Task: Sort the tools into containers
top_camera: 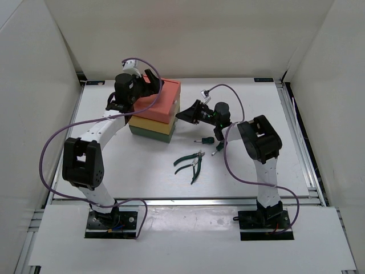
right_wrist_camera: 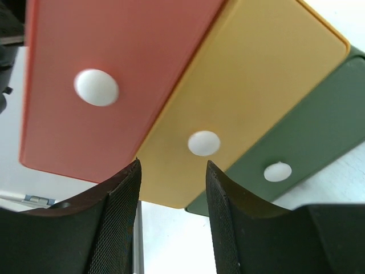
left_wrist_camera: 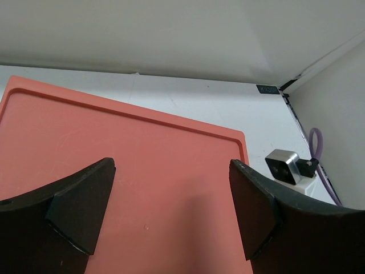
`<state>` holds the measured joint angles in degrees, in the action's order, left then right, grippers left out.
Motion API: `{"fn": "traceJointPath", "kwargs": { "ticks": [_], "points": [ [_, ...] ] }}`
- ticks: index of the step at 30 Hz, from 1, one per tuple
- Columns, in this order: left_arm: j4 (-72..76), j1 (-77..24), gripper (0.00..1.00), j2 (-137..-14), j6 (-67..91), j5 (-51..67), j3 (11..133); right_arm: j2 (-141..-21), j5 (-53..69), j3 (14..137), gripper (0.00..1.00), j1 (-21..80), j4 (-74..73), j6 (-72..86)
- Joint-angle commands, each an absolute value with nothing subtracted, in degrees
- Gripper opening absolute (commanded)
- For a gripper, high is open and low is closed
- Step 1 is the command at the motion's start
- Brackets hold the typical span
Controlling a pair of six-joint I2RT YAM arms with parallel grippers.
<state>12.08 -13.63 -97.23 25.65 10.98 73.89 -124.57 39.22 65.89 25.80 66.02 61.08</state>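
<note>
White knob (right_wrist_camera: 203, 142) of the yellow drawer (right_wrist_camera: 256, 85) is seen just ahead of the right gripper (right_wrist_camera: 172, 171), in line with its parted, empty fingers (right_wrist_camera: 117, 217). Over the salmon-red drawer (left_wrist_camera: 125, 125) the left gripper (left_wrist_camera: 171, 168) is poised, spread wide, empty.

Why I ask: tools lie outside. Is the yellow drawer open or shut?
Shut, it seems: the yellow drawer shows no gap; the open right gripper hasn't gripped its knob.
</note>
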Motion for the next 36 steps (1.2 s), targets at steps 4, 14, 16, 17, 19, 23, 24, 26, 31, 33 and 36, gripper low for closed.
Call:
{"fn": "traceJointPath", "kwargs": {
  "ticks": [4,14,16,17,19,23,24,26,31,33,36],
  "points": [
    [8.1,-14.6,0.92,-98.8,26.4,9.8,70.4,-125.9,39.9,68.3,0.52,26.5,67.1,59.8],
    [8.9,-14.9,0.91,-99.1,27.1,10.5,68.7,-129.0,40.1,71.1,0.44,27.1,69.9,62.2],
    [8.9,-15.1,0.9,-99.1,27.2,10.4,68.6,-129.2,40.1,71.5,0.43,27.4,70.0,62.2],
    [9.1,-15.2,0.9,-99.1,27.2,10.4,68.2,-129.4,39.9,71.5,0.42,27.4,70.1,62.2],
    [9.3,-15.3,0.9,-99.1,27.3,10.5,68.0,-129.3,39.6,71.4,0.42,27.4,70.5,62.1],
    [9.3,-15.5,0.89,-99.5,27.2,10.7,67.8,-129.4,39.0,71.9,0.42,27.4,70.1,61.9],
    [9.4,-15.4,0.89,-99.4,27.3,10.9,67.5,-129.4,38.8,71.9,0.42,27.4,70.1,61.9],
    [9.3,-15.5,0.89,-99.1,27.1,10.7,67.5,-129.4,38.5,72.1,0.42,27.2,70.2,61.9],
    [9.2,-15.4,0.89,-99.0,26.8,10.9,67.5,-129.7,37.5,72.6,0.42,27.1,70.3,62.2],
    [9.2,-15.4,0.89,-98.8,27.0,10.9,67.3,-129.7,37.4,72.5,0.42,27.1,70.1,62.2],
    [9.3,-15.4,0.89,-98.8,27.1,11.1,66.8,-130.1,36.7,72.8,0.42,27.1,70.0,61.9]
  ]
}}
